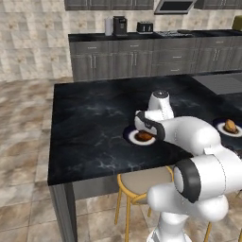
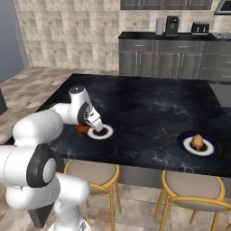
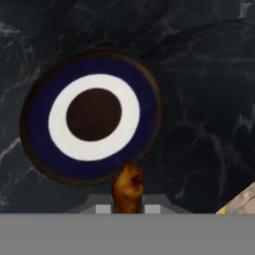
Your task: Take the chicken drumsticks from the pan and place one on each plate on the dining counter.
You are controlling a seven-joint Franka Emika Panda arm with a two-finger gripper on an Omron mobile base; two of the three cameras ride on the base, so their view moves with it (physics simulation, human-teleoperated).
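Observation:
My gripper (image 3: pixel 127 207) is shut on the darker reddish-brown chicken drumstick (image 3: pixel 127 185), which hangs just off the near rim of a white, dark-rimmed plate (image 3: pixel 93 117) on the black dining counter (image 1: pixel 90 123). From the left base view the hand (image 1: pixel 147 128) covers part of that plate (image 1: pixel 136 138), with the drumstick (image 1: pixel 145 136) over it. From the right, the drumstick (image 2: pixel 81 128) sits beside the plate (image 2: pixel 102 132). The golden-orange drumstick (image 2: pixel 196 141) lies on the second plate (image 2: pixel 210 149), further right. The pan is out of view.
Stools with yellow legs and tan seats (image 2: pixel 91 173) (image 2: pixel 193 186) stand under the counter's near edge. Against the far wall runs a grey cabinet counter (image 1: pixel 132 56) with a coffee machine (image 1: pixel 120 24) and a toaster (image 1: pixel 144 27).

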